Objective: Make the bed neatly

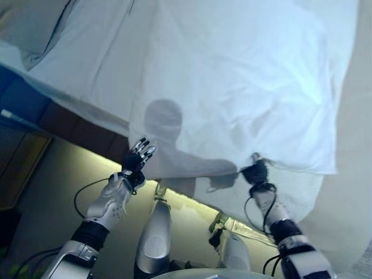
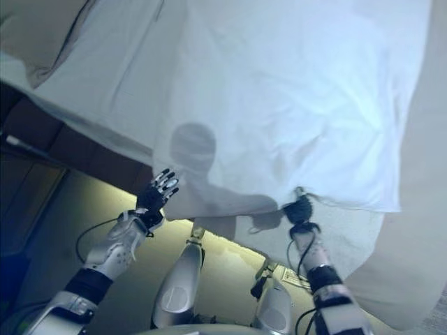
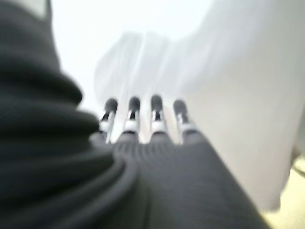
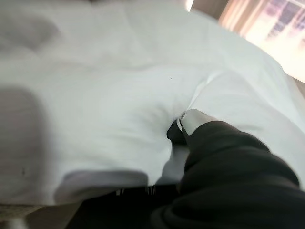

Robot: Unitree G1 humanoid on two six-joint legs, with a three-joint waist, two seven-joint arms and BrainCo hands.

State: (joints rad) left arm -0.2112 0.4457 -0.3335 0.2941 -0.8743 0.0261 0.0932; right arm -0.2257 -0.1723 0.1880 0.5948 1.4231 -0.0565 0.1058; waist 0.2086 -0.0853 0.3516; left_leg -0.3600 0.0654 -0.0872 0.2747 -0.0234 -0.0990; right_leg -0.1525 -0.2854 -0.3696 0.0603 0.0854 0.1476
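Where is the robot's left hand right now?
In the left eye view, the left hand is lower left, open, at the white sheet's near edge.

You see the bed (image 1: 70, 64) covered by a white sheet (image 1: 244, 87), which lies spread over the mattress and is a little wrinkled near its front edge; this edge hangs over the side of the bed, and at the right a beige blanket (image 1: 354, 174) falls down beside it

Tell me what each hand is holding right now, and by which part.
The right hand grips the white sheet at its near hanging edge, cloth bunched in its fingers. The left hand holds nothing; its fingers are straight, beside the sheet's edge.
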